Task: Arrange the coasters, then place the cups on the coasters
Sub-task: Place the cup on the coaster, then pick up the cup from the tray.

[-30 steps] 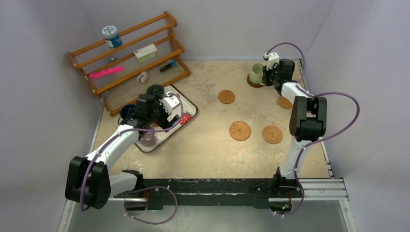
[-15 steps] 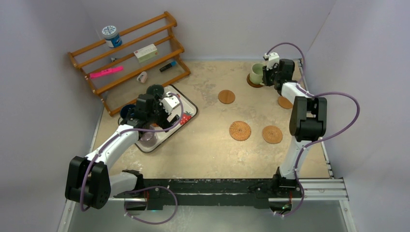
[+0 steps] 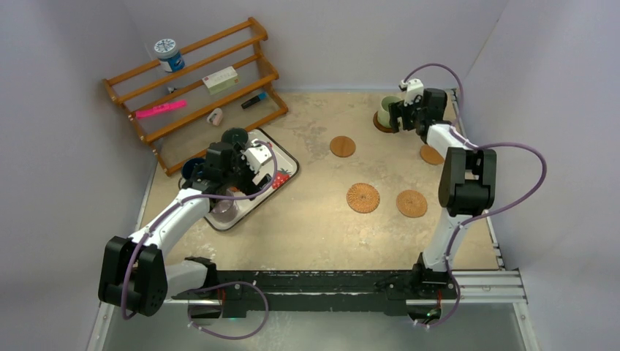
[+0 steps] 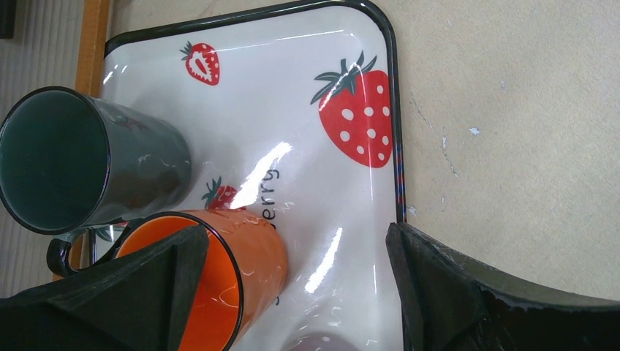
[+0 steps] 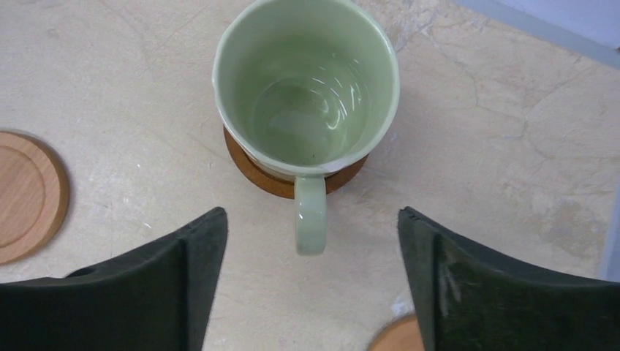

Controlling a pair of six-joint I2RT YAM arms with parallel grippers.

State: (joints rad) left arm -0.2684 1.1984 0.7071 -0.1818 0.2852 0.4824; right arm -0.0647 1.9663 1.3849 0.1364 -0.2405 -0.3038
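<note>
One green cup [image 5: 307, 95] on coaster [image 5: 252, 170] | right fingers [image 5: 168, 300] apart, not touching it | left fingers [image 4: 131, 292] apart over tray [image 4: 292, 88]

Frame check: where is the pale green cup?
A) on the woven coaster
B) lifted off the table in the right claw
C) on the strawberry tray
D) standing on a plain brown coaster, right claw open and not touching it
D: the pale green cup stands upright on a dark brown coaster, and the right claw is open with both fingers clear of the handle.

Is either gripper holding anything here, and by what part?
Nothing is held. Right gripper open, not touching the pale green cup; left gripper open over the tray.
</note>
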